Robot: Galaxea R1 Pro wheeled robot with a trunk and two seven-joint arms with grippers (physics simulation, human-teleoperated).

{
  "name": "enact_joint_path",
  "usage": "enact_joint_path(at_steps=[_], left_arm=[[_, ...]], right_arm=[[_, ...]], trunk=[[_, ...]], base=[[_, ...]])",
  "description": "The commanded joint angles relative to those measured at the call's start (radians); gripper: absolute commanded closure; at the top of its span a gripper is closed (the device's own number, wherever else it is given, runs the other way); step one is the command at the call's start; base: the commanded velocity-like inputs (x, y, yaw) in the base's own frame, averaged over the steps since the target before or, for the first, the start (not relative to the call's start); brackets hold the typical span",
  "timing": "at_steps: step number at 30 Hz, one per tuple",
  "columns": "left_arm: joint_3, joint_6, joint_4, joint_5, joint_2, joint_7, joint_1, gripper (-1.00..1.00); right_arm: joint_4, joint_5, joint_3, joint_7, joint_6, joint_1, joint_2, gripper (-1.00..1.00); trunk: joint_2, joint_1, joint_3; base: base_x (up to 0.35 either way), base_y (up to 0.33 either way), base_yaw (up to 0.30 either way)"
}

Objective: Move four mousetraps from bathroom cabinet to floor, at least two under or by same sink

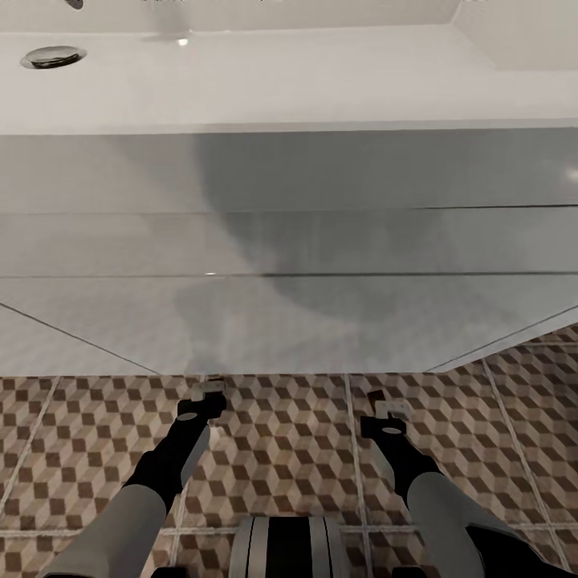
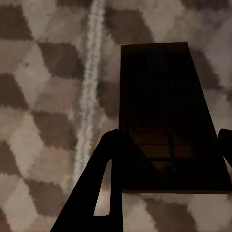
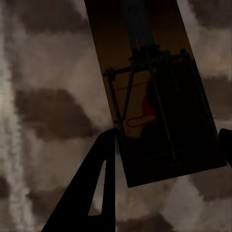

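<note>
Both hands (image 1: 210, 391) (image 1: 384, 408) gripping mousetraps (image 2: 169, 125) (image 3: 154, 96), vanity (image 1: 289, 241) ahead

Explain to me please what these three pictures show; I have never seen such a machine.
This is a simulated wheeled robot with two arms. The large picture comes from a camera on its head, looking down: the left end effector and the right end effector hang over the cube-patterned bathroom floor, in front of a white vanity carrying a sink with a drain. The other two pictures come from cameras near each end effector. In the left wrist view, a mousetrap, a dark flat board, sits between the fingers. In the right wrist view, a second mousetrap shows wire parts and a red mark. Both appear held.
</note>
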Motion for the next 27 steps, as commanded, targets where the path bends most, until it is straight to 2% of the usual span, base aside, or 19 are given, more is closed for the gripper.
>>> enact_joint_path(at_steps=[1, 9, 27], left_arm=[[-0.006, 0.005, -0.002, 0.004, 0.001, 0.008, 0.0, 1.0], [-0.01, 0.004, -0.002, 0.004, 0.001, 0.008, -0.001, 1.0], [-0.01, 0.004, 0.006, 0.003, 0.001, 0.007, 0.0, 1.0]], right_arm=[[-0.002, 0.009, -0.004, -0.002, 0.007, 0.0, 0.001, 1.0], [-0.002, 0.009, -0.004, -0.002, 0.007, 0.0, 0.001, 1.0], [-0.002, 0.009, -0.005, -0.002, 0.002, 0.0, 0.0, 1.0]], trunk=[[0.0, 0.0, -0.001], [0.0, 0.0, -0.001], [0.0, 0.0, -0.001]], base=[[0.18, 0.0, 0.0], [0.179, 0.0, 0.0], [0.013, 0.0, 0.0]])
